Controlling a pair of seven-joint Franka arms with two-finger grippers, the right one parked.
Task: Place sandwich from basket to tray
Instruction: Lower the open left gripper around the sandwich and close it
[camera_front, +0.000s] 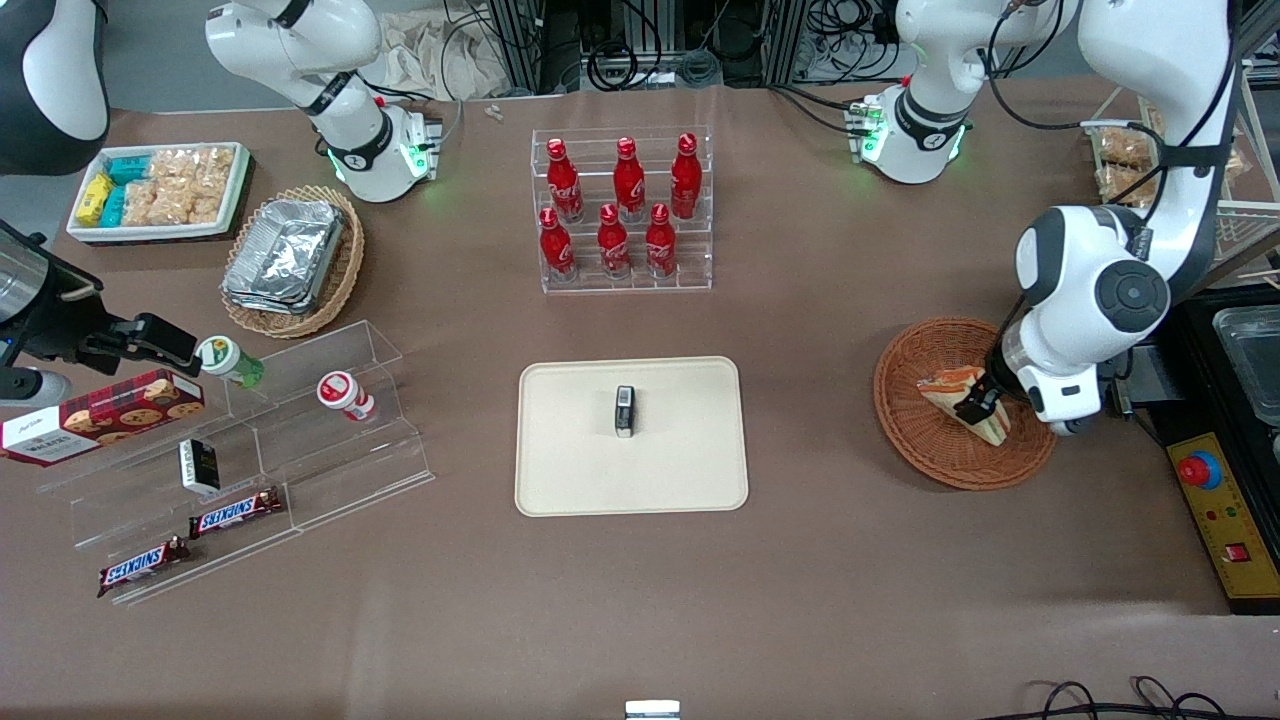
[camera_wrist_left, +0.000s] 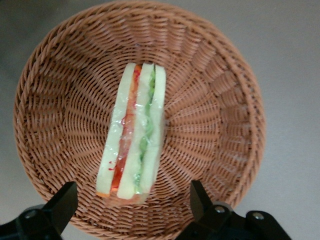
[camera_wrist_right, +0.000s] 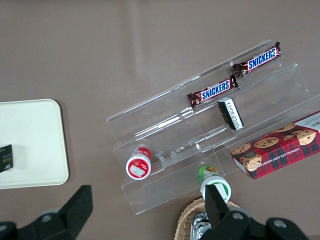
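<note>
The sandwich (camera_front: 962, 398) (camera_wrist_left: 134, 131), a wrapped wedge of white bread with red and green layers, lies in the round reddish-brown wicker basket (camera_front: 925, 440) (camera_wrist_left: 210, 105) toward the working arm's end of the table. My gripper (camera_front: 982, 402) (camera_wrist_left: 132, 200) hangs low over the basket, open, with the whole sandwich below its fingers. The cream tray (camera_front: 680, 470) (camera_wrist_right: 30, 145) lies flat in the middle of the table, with a small dark packet (camera_front: 625, 410) on it.
A clear rack of red bottles (camera_front: 622, 210) stands farther from the front camera than the tray. Toward the parked arm's end are a clear stepped shelf with snacks (camera_front: 240, 470), a tan basket of foil containers (camera_front: 292, 258) and a white snack tray (camera_front: 158, 190). A control box (camera_front: 1220, 510) sits beside the basket.
</note>
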